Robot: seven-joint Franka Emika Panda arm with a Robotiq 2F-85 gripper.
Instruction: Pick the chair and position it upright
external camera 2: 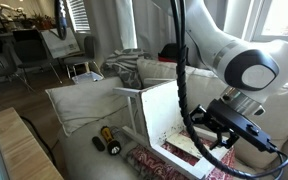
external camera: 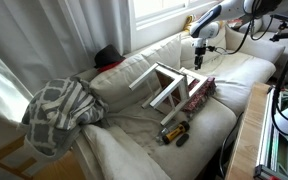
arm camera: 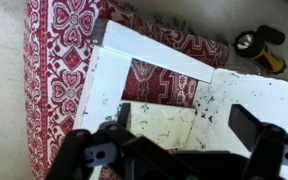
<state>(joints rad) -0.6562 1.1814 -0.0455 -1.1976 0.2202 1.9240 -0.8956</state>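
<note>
The small white chair (external camera: 170,86) lies tipped on its side on the cream sofa, partly resting on a red patterned cushion (external camera: 200,95). It shows in both exterior views, the chair (external camera 2: 156,110) with its legs and frame sticking out sideways. My gripper (external camera: 199,58) hangs open just above the chair's end nearest the cushion. In the wrist view the open fingers (arm camera: 189,122) straddle a scuffed white panel of the chair (arm camera: 114,75), with the cushion (arm camera: 59,70) underneath. Nothing is held.
A yellow and black flashlight (external camera: 174,132) lies on the sofa seat in front of the chair, and it also shows in the wrist view (arm camera: 259,48). A checked blanket (external camera: 62,112) is heaped on the sofa's arm. A wooden table (external camera 2: 19,150) stands beside the sofa.
</note>
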